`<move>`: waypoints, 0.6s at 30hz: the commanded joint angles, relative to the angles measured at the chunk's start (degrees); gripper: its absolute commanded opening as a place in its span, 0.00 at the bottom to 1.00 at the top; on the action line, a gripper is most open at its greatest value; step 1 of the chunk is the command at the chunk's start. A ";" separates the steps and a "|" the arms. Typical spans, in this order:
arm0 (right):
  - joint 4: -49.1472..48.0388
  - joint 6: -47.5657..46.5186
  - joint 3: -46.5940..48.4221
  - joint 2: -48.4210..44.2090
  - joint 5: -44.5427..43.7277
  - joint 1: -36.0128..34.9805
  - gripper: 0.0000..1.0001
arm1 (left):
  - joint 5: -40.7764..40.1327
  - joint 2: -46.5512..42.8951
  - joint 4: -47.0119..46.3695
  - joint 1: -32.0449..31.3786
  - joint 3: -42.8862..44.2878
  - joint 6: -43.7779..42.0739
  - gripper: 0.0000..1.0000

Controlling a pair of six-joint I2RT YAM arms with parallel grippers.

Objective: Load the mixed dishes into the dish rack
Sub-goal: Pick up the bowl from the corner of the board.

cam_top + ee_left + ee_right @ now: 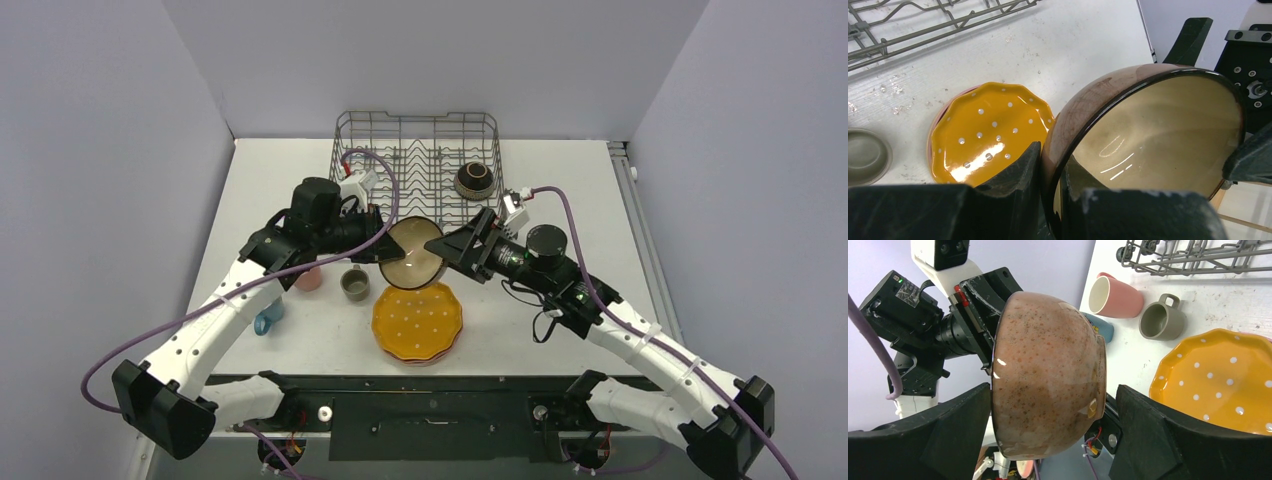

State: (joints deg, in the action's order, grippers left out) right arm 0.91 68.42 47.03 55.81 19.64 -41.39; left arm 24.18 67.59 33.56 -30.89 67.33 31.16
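Hanging on its side above the table (280, 190), the speckled brown bowl (413, 255) is pinched at its rim by the left gripper (1050, 165), whose jaws are nearly closed on the bowl's wall. The right gripper (1053, 390) stands wide open around the bowl's opposite rim, a finger on each side with gaps showing, gripping nothing. Just below lies the dotted orange plate (418, 322). A grey cup (354, 284) and a pink cup (309, 278) sit toward the left arm. The wire rack (415, 115) stands behind, with a dark bowl (474, 180) inside.

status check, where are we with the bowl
Left hand shut on terracotta bowl rim, bowl in the air. Right hand open around it. Dish rack holds one dark brown bowl; nothing seen blocking.
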 commanded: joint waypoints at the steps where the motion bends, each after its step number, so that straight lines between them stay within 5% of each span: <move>1: -3.59 1.92 0.80 1.12 0.50 -0.95 0.88 | 3.43 -0.59 -7.59 0.40 5.14 1.65 0.00; 18: -5.74 5.56 0.39 2.29 1.13 -2.18 0.84 | 4.65 0.73 -7.28 0.24 6.33 0.26 0.00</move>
State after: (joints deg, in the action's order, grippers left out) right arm -0.78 72.93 47.03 58.24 20.40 -42.98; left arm 24.77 69.14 33.56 -30.89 68.64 30.76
